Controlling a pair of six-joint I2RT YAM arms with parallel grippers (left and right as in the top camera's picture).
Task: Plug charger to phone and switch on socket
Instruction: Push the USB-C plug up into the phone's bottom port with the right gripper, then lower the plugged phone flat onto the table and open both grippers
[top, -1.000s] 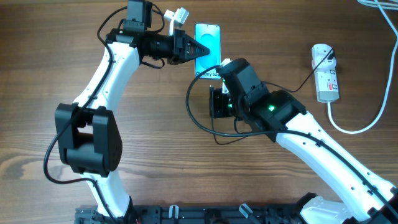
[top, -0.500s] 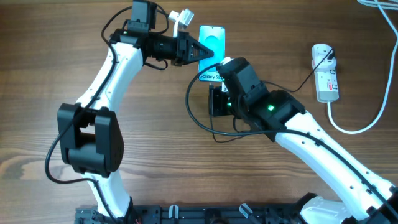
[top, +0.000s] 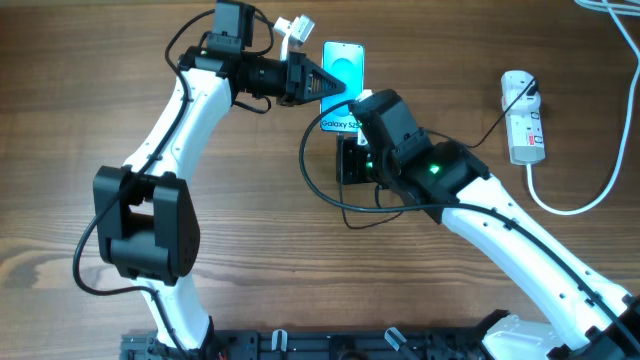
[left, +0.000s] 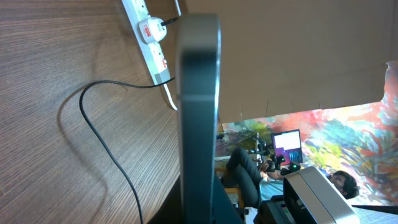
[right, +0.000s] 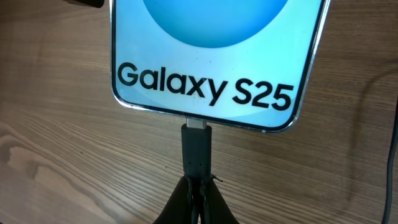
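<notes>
1. Table — wood-grained; the work sits at its far middle.
2. Socket lies well to the right, apart from both arms. The charger's white plug is in its far end. The switch is too small to read.
3. Phone is at far centre, its "Galaxy" end facing near. The left gripper is clamped on its left edge.
4. Charger: the right gripper is pinched shut on the connector body. The tip meets the port in the phone's near edge — I cannot tell if it is fully seated.
5. To finish well, hold the connector square to the port and push straight away while the left gripper braces the phone. Release only when no metal shows, and watch that the looped cable does not drag.
</notes>
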